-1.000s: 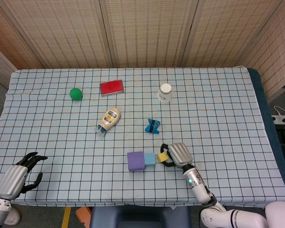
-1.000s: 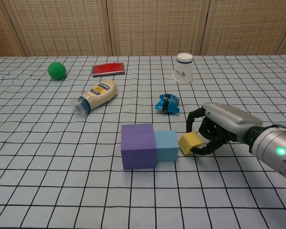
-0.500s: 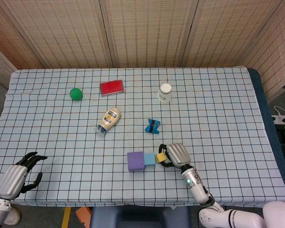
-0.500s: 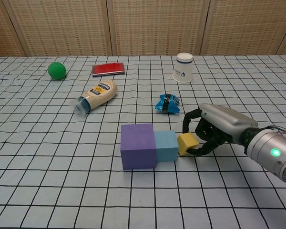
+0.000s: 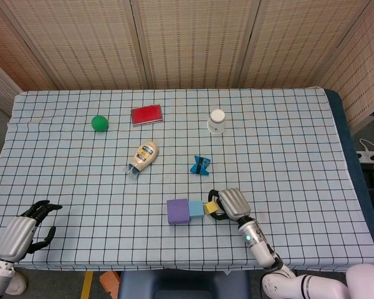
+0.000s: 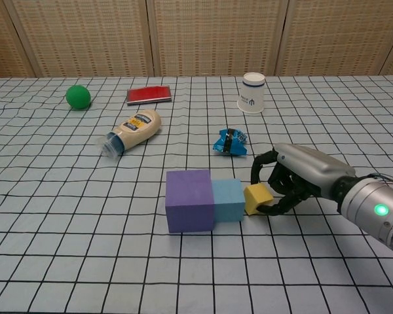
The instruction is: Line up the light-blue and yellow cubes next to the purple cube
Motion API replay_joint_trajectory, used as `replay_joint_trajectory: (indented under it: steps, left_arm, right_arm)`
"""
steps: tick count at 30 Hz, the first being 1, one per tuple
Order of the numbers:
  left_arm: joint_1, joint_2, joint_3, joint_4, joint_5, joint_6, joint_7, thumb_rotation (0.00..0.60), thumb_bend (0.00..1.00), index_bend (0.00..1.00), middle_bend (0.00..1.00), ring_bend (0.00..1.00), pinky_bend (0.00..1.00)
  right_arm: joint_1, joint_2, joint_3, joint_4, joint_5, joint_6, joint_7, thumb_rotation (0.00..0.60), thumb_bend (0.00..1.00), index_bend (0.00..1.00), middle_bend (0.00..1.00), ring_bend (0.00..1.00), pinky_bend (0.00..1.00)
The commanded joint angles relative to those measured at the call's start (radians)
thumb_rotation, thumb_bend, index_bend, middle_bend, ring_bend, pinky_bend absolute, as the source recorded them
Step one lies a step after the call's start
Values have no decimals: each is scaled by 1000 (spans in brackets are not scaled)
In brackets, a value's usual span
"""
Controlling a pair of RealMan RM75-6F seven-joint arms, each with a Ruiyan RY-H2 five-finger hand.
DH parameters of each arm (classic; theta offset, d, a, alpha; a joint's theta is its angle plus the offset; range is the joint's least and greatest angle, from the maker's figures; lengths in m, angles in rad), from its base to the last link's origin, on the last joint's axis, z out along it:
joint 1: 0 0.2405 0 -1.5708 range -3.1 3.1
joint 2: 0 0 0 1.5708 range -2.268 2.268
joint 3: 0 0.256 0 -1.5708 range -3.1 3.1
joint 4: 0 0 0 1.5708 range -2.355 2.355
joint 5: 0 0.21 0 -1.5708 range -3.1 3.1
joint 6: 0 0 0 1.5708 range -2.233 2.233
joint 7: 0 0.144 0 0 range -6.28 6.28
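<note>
With your right robot hand (image 6: 295, 183) pinching the yellow cube (image 6: 258, 198), square it flush against the light-blue cube (image 6: 228, 200), in line with the purple cube (image 6: 190, 200), before letting go.

The right hand (image 6: 295, 183) covers the far right side of the yellow cube (image 6: 257, 198), so how its fingers meet that face cannot be told. In the chest view the right forearm runs off the frame's right edge. The left hand (image 5: 26, 228) sits at the table's near-left corner in the head view, its arm cut off by the bottom edge.
</note>
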Motion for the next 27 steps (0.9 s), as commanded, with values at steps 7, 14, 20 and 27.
replay_joint_trajectory:
  steps: [7, 14, 20, 27]
  left_arm:
    - [0, 0, 0, 1, 1, 1, 0, 600, 504, 275, 288, 158, 400]
    - [0, 0, 2, 0, 3, 0, 1, 600, 503, 277, 288, 158, 400]
    - [0, 0, 1, 0, 2, 1, -1, 600, 503, 277, 287, 158, 400]
    - [0, 0, 1, -1, 4, 2, 0, 600, 504, 276, 288, 158, 400]
  right_arm:
    - [-3, 16, -3, -16, -12, 0, 23, 600, 133, 445, 903, 837, 1000]
    - [-6, 30, -8, -29, -15, -2, 34, 600, 132, 418, 903, 837, 1000]
    - [-12, 61, -8, -63, -19, 3, 39, 600, 132, 403, 903, 838, 1000]
    - [-16, 152, -6, -180, 77, -2, -124, 600, 167, 466, 904, 839, 1000]
